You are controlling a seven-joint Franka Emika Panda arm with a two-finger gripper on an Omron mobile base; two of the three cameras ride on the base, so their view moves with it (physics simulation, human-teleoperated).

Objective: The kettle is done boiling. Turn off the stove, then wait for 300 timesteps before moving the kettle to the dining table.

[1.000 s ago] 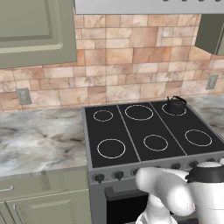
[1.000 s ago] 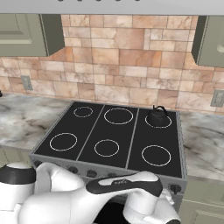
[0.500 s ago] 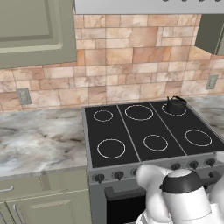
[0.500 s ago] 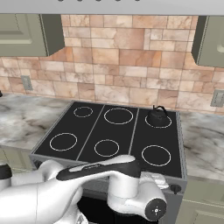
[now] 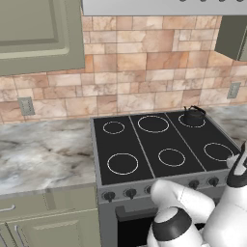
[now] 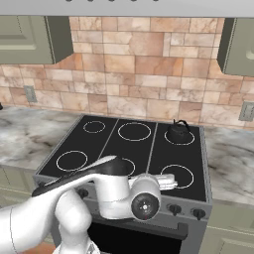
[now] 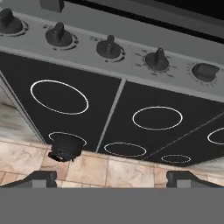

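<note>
Stove (image 5: 144,185): grey body, black glass top, white ring burners, dark knobs (image 7: 108,47). Kettle (image 6: 177,132): black. Wall tiles (image 5: 144,77): tan, pink and cream stone. Counter (image 5: 43,154): grey-veined marble. Cupboards (image 5: 36,31): sage green.

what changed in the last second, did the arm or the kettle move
Only the arm moved: it swung across in front of the stove, rising above the front knobs, with the hand camera now looking at the knob row upside down. The gripper holds nothing. The kettle stayed on the back right burner, and the cameras did not shift.
</note>
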